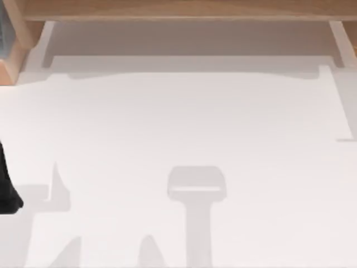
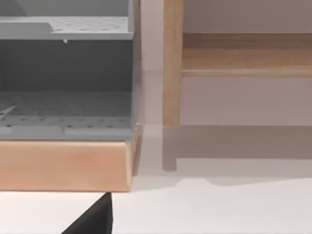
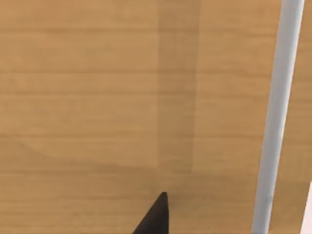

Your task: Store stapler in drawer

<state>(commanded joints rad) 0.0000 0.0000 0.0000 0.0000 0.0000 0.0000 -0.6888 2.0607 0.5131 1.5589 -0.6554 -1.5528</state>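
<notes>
While the black left arm (image 1: pixel 6 184) sits at the left edge of the flat white tabletop (image 1: pixel 178 123), soft grey shadows lie on the white top near the front. One shadow near the middle looks like a wide block on a thin stem. A long light brown wooden cabinet (image 1: pixel 178 8) runs along the far side of the tabletop.

The left pincer (image 2: pixel 92 219) is a black pointed tip low over the white top in the left wrist view. I cannot tell if it is open or closed. Just past it stands a thick light wooden block (image 2: pixel 63 165), and a grey box with many small holes (image 2: pixel 63 105) sits on that block. Beside the box stands a straight light wooden post (image 2: pixel 171 63).

The right pincer (image 3: pixel 155 217) is a black pointed tip right up close to a wide brown wooden board (image 3: pixel 87 97). I cannot tell if it is open or closed. A thin pale grey bar (image 3: pixel 278 122) runs along the board, off to one side of the tip.

I cannot tell where the stapler is or how it looks.
</notes>
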